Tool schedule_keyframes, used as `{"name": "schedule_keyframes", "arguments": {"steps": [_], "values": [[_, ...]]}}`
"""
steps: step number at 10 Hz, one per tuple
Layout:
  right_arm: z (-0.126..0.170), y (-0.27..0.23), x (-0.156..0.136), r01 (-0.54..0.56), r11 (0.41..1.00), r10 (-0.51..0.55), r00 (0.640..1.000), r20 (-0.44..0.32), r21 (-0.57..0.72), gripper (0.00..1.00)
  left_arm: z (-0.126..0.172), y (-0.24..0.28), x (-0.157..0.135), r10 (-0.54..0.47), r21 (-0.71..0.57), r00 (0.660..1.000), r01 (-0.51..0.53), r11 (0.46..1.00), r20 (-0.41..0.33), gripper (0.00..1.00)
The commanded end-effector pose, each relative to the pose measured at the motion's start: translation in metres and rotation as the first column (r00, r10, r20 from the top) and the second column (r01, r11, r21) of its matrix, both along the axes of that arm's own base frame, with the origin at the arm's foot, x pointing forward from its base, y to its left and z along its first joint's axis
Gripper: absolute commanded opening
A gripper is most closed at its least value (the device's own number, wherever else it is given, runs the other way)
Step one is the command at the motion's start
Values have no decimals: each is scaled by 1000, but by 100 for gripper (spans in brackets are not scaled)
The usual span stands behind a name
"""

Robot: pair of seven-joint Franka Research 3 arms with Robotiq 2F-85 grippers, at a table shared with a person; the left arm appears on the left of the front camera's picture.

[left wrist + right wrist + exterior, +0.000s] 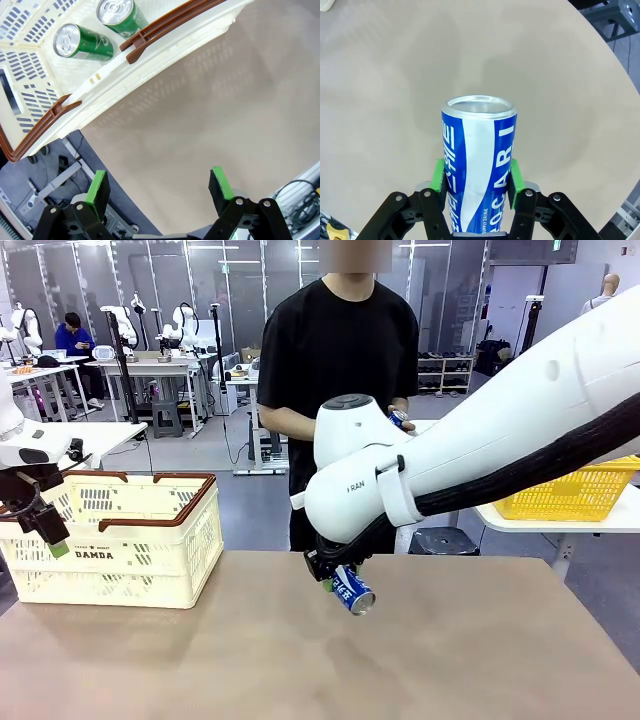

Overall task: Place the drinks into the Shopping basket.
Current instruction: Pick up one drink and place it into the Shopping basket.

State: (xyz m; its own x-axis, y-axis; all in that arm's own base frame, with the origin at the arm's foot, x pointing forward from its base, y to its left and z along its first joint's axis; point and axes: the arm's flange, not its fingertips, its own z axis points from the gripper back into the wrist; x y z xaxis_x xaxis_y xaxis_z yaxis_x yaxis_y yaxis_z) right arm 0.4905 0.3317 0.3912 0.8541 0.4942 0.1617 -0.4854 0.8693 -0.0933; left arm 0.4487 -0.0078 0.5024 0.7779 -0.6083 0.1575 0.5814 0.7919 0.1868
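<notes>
My right gripper (335, 575) hangs low over the middle of the table, shut on a blue drink can with white print (353, 591), which points down and to the right. In the right wrist view the same blue can (479, 165) sits between the green pads (439, 174). The Shopping basket (120, 540), cream with a brown-red rim, stands at the table's left. Two green cans (82, 42) (120, 15) lie inside it. My left gripper (42, 528) (160, 182) is open and holds nothing, at the basket's near left corner. The person's hand holds another blue can (400, 420).
The person stands at the far side, behind my right arm. A yellow mesh basket (580, 492) sits on a separate table at the right. The brown tabletop (450, 660) lies bare in front and to the right.
</notes>
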Motion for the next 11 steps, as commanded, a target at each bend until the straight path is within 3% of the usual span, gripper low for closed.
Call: {"name": "schedule_keyframes", "arguments": {"steps": [1, 6, 11], "values": [[-16, 15, 15, 39, 999, -38, 999, 31, -20, 38, 1, -1, 0, 13, 1, 1000, -13, 1000, 5, 100], [-67, 31, 27, 69, 998, -69, 998, 3, -3, 38, 1, -1, 0, 13, 1, 1000, -13, 1000, 5, 100], [-84, 39, 29, 20, 1000, -20, 999, -38, -23, 38, 1, -1, 0, 13, 1, 1000, -13, 1000, 5, 100]]}}
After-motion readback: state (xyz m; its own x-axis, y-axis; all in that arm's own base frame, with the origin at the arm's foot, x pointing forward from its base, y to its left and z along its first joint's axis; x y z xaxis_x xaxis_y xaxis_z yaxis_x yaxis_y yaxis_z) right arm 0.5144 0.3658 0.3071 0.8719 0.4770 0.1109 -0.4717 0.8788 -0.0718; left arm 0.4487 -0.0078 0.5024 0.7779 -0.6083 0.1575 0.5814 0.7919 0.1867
